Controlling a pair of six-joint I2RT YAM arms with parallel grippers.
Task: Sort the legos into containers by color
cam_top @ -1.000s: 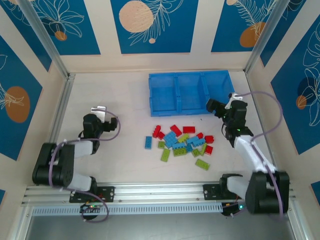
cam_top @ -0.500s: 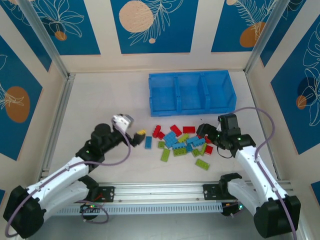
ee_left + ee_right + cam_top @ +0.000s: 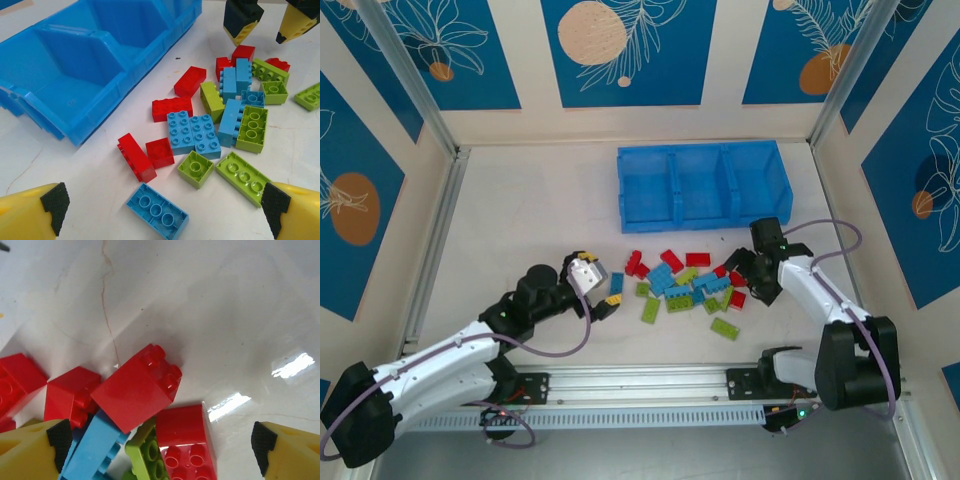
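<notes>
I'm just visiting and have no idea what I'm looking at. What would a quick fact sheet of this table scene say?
Containers: blue tray with three compartments, at the far side of the table, no bricks seen inside
Bricks: red, light blue and lime green legos, loose in a pile in front of the tray
Left arm: left pincer open, raised at the pile's left edge, holding nothing
Right arm: right pincer open, low over red bricks at the pile's right edge, holding nothing
Sorted so far: nothing yet
</notes>
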